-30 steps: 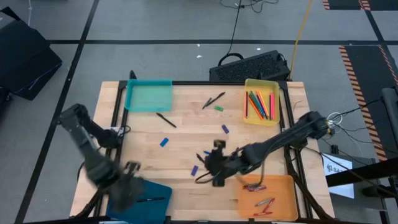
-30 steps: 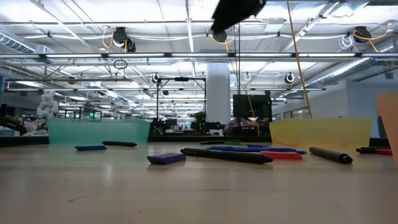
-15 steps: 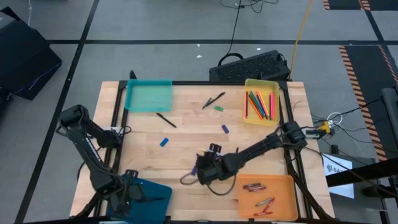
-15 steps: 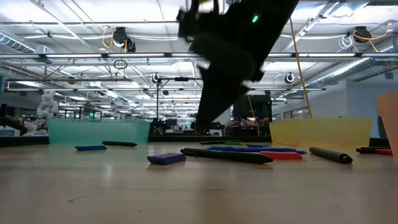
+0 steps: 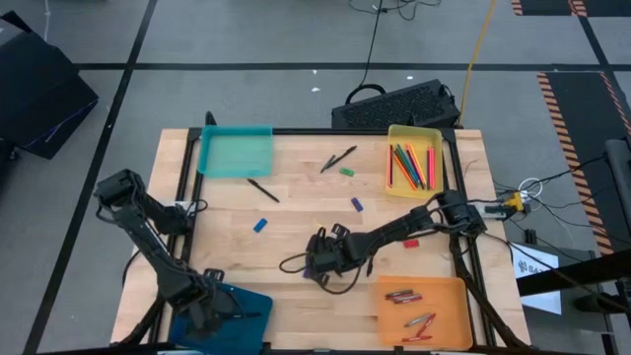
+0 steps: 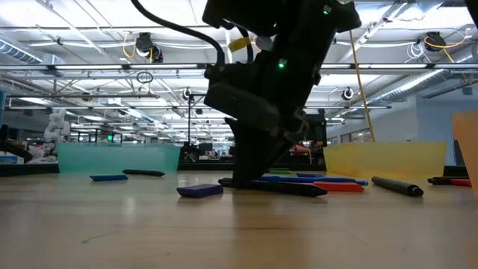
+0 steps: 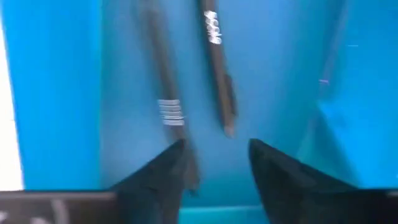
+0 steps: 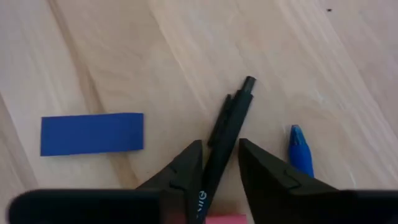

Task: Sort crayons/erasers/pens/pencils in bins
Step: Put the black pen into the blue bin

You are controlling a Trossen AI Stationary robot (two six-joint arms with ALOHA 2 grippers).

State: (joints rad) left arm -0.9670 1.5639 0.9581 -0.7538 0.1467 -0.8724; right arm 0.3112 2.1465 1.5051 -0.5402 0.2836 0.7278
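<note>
My right gripper (image 8: 221, 163) is open and low over the table's middle (image 5: 317, 258). Its fingers stand on either side of a black pen (image 8: 227, 134) that lies flat on the wood. Beside it lie a blue eraser (image 8: 92, 133) and a blue pen's tip (image 8: 300, 155). My left gripper (image 7: 214, 152) hangs open over the dark blue bin (image 5: 242, 314), where two dark pens (image 7: 217, 68) lie on the floor. The yellow bin (image 5: 414, 158) holds pencils. The orange bin (image 5: 422, 308) holds crayons. The teal bin (image 5: 237, 151) stands at the far left.
Loose on the wood lie two black pens (image 5: 340, 158), a green eraser (image 5: 347, 172), another black pen (image 5: 262, 189), blue erasers (image 5: 260, 225) (image 5: 357, 204) and a red piece (image 5: 411, 242). A black case lies beyond the far edge.
My right gripper has come down from high above until its fingers stand at the tabletop around the black pen. My left gripper has gone toward the near edge, over the dark blue bin.
</note>
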